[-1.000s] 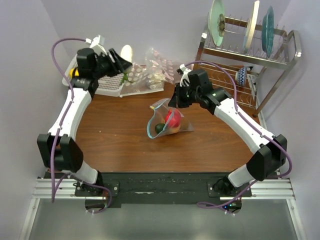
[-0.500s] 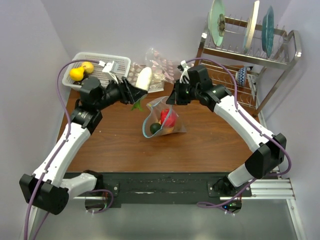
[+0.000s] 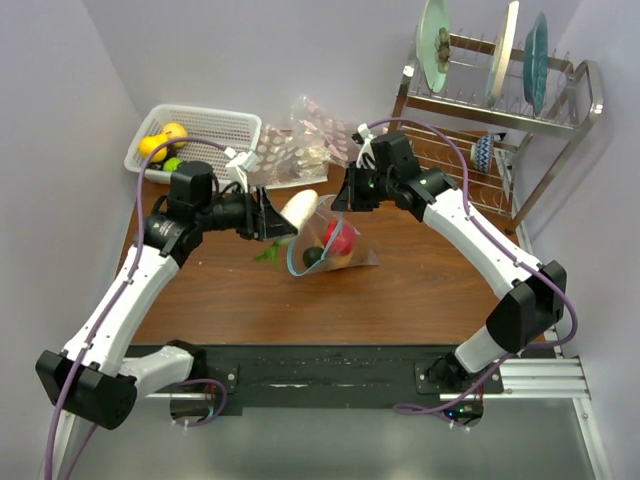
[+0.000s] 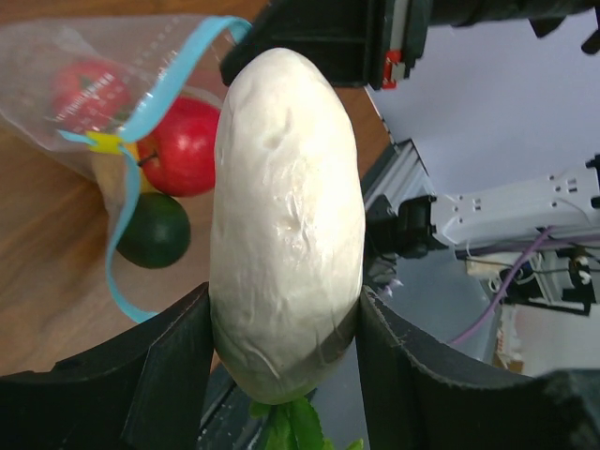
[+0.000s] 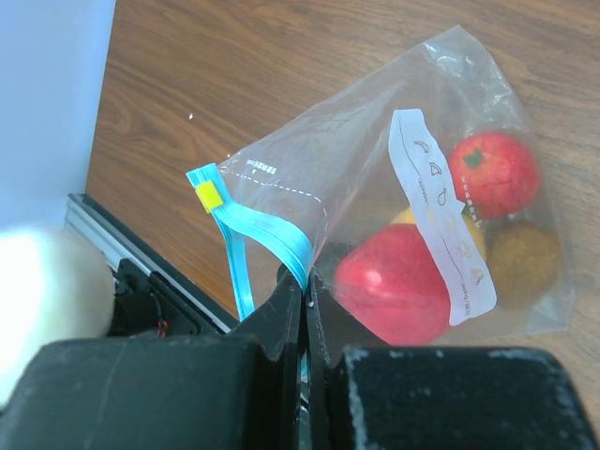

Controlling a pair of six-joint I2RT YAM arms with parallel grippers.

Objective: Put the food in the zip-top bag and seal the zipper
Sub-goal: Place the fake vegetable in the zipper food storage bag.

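**Left hand (image 4: 284, 309) carries white vegetable (image 4: 286, 187) across to the bag mouth**

Since a second ago the left arm has swung away from the basket (image 3: 215, 125) at the far left. It has come nearer and to the right, so its load now hangs just left of the zip-top bag (image 3: 335, 245). The near strip of the brown table (image 3: 240, 300) lies bare in front of the arms.

The left hand clamps the white vegetable by its leafy end between both fingers, its rounded tip pointing at the bag's opening.

The bag stands mid-table with its mouth turned left, and the light-blue zipper (image 5: 262, 230) gapes in a loop. Inside lie a red apple (image 5: 389, 281), a smaller red fruit (image 5: 492, 173), a brownish round piece (image 5: 525, 262) and a dark green fruit (image 4: 155, 230).

The right hand (image 5: 305, 291) is pinched tight on the far end of the zipper and holds that corner up off the table.

Farther back, the basket holds yellow fruit (image 3: 150, 147). Clear dotted bags (image 3: 300, 140) lie just right of it. A dish rack (image 3: 560, 110) with upright plates stands at the far right.
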